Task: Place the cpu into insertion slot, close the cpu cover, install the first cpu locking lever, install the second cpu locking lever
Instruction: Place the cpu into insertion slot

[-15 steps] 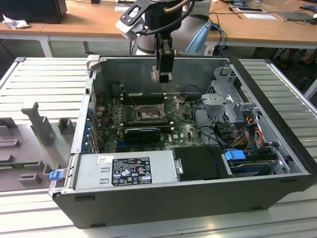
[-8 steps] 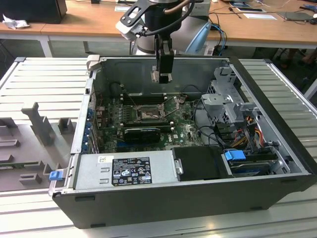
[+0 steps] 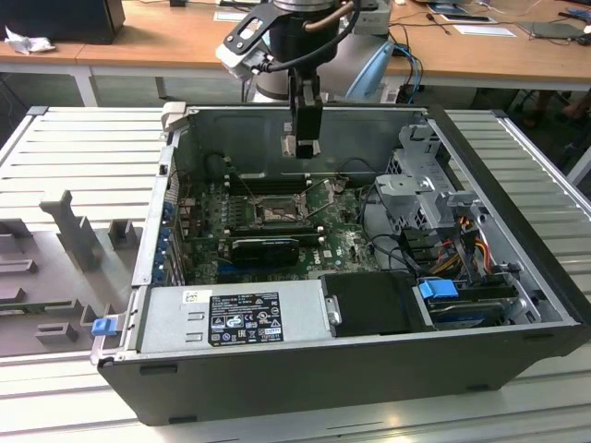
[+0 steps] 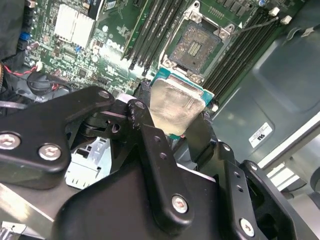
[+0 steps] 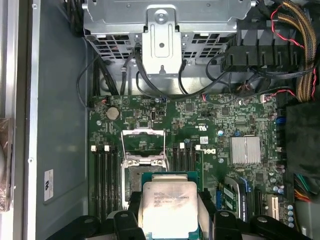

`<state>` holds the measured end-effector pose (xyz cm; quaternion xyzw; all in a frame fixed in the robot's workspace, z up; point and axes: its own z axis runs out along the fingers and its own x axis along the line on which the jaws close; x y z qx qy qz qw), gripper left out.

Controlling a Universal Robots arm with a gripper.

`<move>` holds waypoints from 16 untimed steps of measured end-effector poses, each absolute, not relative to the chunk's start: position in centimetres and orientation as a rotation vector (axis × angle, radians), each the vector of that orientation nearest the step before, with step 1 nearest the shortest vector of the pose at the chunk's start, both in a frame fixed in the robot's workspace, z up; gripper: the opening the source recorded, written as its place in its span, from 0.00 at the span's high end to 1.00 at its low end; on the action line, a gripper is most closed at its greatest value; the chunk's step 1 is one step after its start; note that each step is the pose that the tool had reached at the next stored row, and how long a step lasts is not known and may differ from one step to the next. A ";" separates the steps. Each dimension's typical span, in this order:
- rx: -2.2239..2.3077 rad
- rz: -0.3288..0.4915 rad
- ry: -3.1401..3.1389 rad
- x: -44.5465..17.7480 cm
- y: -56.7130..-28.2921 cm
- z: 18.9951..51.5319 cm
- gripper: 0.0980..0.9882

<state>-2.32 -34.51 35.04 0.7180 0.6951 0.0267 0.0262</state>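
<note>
The cpu (image 5: 169,204), pale silver top facing the cameras, is clamped by its edges between the two black fingers of the gripper (image 4: 175,120). In the exterior view it hangs in the air above the green motherboard (image 3: 337,242), well apart from it, over the far part of the open computer case (image 3: 277,369). Beneath it the insertion slot (image 4: 196,46) lies bare, its tan pin field uncovered (nothing is seated in it). In the first wrist view the cpu cover (image 5: 143,142) stands flipped up off the socket, just beside it. Rows of black memory slots (image 4: 155,30) flank the socket on both sides. Judging from this, no step of the task is finished: the chip is carried but not yet placed, the cover is open, and both locking levers are left to install. How the levers themselves stand is too fine to tell.
</note>
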 end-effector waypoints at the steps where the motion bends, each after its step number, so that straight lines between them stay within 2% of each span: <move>1: 2.221 0.082 2.146 -2.3 -34.5 34.8 0.52; 16: 2.221 0.080 2.147 -2.3 -34.5 31.5 0.52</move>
